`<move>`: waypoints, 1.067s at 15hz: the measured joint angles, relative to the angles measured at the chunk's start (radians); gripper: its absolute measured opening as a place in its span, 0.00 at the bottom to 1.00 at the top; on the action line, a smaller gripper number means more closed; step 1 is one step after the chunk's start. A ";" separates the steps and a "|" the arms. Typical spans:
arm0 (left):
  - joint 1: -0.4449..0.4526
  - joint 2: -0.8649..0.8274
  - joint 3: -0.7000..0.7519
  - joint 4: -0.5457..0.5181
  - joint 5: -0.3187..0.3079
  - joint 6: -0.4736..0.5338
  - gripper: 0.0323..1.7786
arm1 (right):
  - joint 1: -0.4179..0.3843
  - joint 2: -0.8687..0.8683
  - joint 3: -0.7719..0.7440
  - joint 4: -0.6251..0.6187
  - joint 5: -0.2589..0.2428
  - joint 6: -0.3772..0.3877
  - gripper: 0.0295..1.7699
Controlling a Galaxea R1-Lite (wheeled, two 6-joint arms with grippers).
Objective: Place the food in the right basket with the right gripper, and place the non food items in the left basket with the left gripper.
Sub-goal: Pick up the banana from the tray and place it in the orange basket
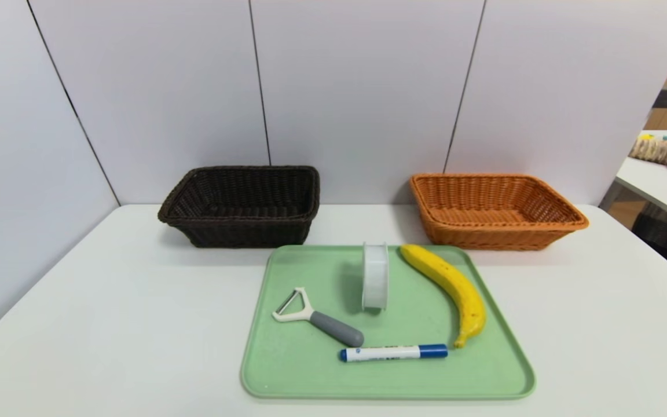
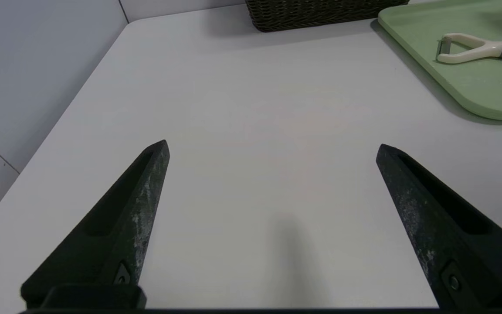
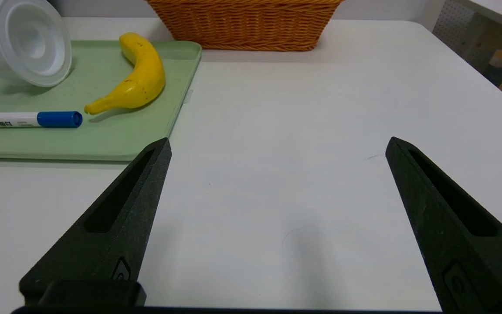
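Observation:
A green tray in the middle of the table carries a yellow banana, a white tape roll standing on edge, a peeler with a grey handle and a blue-capped marker. Behind it stand a dark brown basket on the left and an orange basket on the right. Neither arm shows in the head view. My left gripper hangs open over bare table left of the tray. My right gripper hangs open over bare table right of the tray, with the banana off to its side.
Grey wall panels close off the back and left of the white table. Another table with soft toys stands off to the right. Bare tabletop lies on both sides of the tray.

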 joint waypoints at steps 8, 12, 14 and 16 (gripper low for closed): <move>0.000 0.011 -0.270 0.200 -0.013 0.039 0.95 | -0.001 0.020 -0.236 0.156 0.080 -0.040 0.96; 0.000 0.182 -0.555 0.287 -0.025 0.081 0.95 | 0.000 0.204 -0.531 0.257 0.139 -0.043 0.96; 0.000 0.323 -0.722 0.294 -0.049 0.085 0.95 | 0.000 0.361 -0.708 0.268 0.152 -0.044 0.96; 0.000 0.482 -0.918 0.299 -0.079 0.086 0.95 | 0.002 0.536 -0.904 0.282 0.164 -0.045 0.96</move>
